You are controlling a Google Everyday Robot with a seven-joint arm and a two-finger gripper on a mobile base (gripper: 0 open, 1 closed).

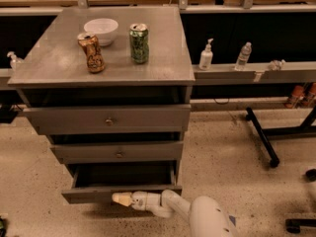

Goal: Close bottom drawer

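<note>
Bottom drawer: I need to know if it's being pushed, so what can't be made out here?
Camera view:
Knob of the bottom drawer: hidden behind the gripper at its front panel.
Gripper-to-panel contact: viewing angle does not show it.
Drawer interior: dark under the middle drawer.
Base of the arm: cut off by the bottom edge.

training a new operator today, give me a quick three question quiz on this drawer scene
1. True or false: the bottom drawer is fully shut.
2. How many things stand on the cabinet top?
3. Where is the gripper? A) on the cabinet top B) at the bottom drawer's front panel C) inside the bottom drawer

Key: 1 false, it stands open. 2 three: white bowl, green can, brown can. 3 B.
</note>
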